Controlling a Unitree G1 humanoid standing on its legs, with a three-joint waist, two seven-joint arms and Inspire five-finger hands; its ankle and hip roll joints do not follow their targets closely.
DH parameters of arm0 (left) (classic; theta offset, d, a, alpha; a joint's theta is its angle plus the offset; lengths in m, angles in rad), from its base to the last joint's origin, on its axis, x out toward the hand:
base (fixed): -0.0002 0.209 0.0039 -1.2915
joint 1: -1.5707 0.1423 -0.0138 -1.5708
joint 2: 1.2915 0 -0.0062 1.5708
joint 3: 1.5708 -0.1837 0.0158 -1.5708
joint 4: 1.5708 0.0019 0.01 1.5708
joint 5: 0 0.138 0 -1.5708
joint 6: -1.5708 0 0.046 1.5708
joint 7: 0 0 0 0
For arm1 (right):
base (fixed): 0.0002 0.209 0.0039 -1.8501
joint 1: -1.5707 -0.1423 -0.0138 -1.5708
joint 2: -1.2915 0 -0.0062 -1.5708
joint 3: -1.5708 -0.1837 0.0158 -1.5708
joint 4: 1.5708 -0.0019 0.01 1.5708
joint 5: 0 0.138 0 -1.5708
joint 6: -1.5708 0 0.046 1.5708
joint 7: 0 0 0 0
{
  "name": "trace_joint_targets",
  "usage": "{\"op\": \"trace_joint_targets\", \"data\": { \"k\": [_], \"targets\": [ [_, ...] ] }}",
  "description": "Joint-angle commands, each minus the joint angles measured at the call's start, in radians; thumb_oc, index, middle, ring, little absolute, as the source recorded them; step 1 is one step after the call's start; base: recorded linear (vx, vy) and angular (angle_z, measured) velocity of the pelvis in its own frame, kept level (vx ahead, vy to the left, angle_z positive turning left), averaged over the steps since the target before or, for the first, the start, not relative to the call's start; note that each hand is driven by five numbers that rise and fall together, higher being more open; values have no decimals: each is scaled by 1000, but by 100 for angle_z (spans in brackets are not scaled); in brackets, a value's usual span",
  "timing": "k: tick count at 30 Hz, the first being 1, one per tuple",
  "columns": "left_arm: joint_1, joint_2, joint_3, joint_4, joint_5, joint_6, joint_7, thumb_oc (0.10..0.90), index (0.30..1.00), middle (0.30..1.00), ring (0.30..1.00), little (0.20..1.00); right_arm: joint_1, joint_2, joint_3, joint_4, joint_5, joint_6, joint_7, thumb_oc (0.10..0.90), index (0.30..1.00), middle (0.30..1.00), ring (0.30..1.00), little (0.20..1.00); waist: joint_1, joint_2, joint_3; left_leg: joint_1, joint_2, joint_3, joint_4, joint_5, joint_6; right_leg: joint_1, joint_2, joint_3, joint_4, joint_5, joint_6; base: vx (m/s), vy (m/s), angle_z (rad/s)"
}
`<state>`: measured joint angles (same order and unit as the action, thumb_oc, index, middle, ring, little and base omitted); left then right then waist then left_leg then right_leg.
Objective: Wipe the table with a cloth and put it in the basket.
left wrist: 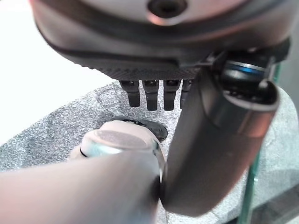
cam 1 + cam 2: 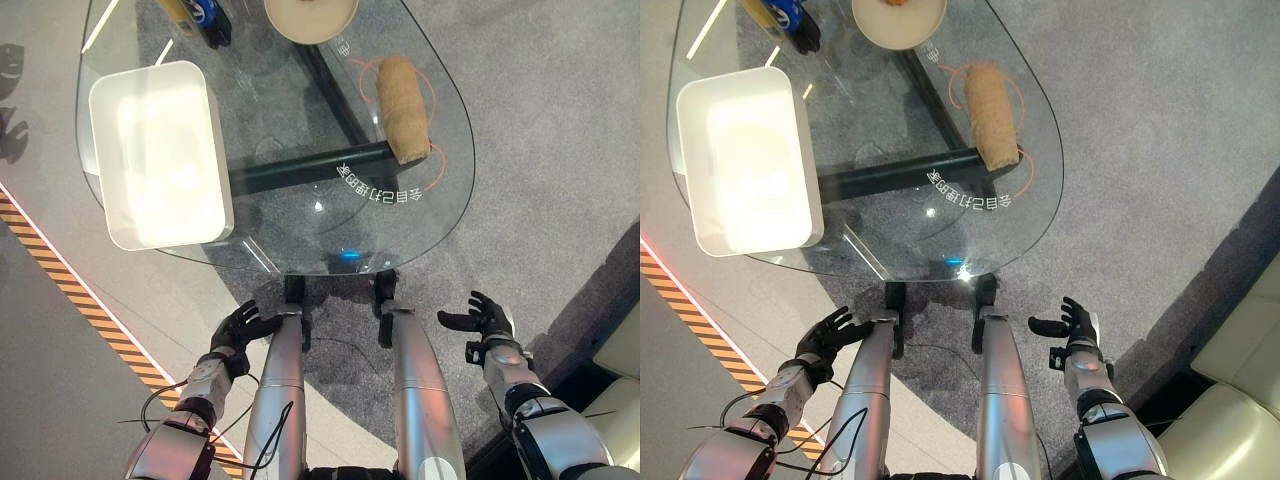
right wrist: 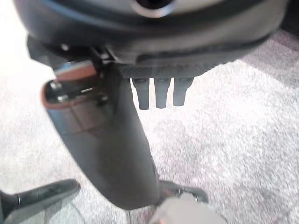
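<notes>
A rolled tan cloth [image 2: 403,108] lies on the far right part of the round glass table [image 2: 430,215], inside an orange ring. A white rectangular basket [image 2: 157,152] stands on the table's left side. My left hand [image 2: 238,328] hangs open below the table's near edge at the lower left. At the lower right my right hand [image 2: 484,322] is open too, with relaxed fingers [image 3: 155,92] holding nothing. Both hands are well short of the cloth and the basket.
A tan bowl [image 2: 311,17] sits at the table's far edge, with a dark bottle [image 2: 205,17] to its left. A dark bar of the table's frame [image 2: 300,170] shows through the glass. Orange-and-black striped tape [image 2: 70,285] runs along the floor on the left. A cream seat [image 2: 1230,420] stands at the lower right.
</notes>
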<state>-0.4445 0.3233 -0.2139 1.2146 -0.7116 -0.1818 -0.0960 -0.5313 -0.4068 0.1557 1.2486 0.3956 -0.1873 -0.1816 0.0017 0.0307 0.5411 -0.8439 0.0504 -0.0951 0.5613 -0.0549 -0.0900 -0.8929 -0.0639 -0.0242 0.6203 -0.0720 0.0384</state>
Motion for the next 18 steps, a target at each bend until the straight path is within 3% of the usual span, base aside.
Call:
{"op": "trace_joint_targets", "data": {
  "k": [1,12,18],
  "targets": [
    [48,67,68,-6,-110,-29,12,800,900,900,900,900,58,-81,-51,-42,23,-81,-46,800,900,900,900,900,10,-10,-21,-8,-43,27,96,-39,69,40,3,-35,129,-85,-37,0,0,0],
    [45,106,124,-56,-277,-40,17,800,900,900,900,900,15,-156,-54,-207,46,-157,-134,800,900,900,900,900,12,-23,-21,-34,-47,26,105,-50,69,19,3,-37,131,-86,-39,31,-1,5],
    [37,116,115,-59,-271,-32,18,800,900,900,900,900,-47,-207,-37,-295,47,-160,-174,800,900,900,900,900,14,-25,-21,-35,-52,25,92,-50,70,15,5,-40,121,-85,-40,5,-2,3]
  ]
}}
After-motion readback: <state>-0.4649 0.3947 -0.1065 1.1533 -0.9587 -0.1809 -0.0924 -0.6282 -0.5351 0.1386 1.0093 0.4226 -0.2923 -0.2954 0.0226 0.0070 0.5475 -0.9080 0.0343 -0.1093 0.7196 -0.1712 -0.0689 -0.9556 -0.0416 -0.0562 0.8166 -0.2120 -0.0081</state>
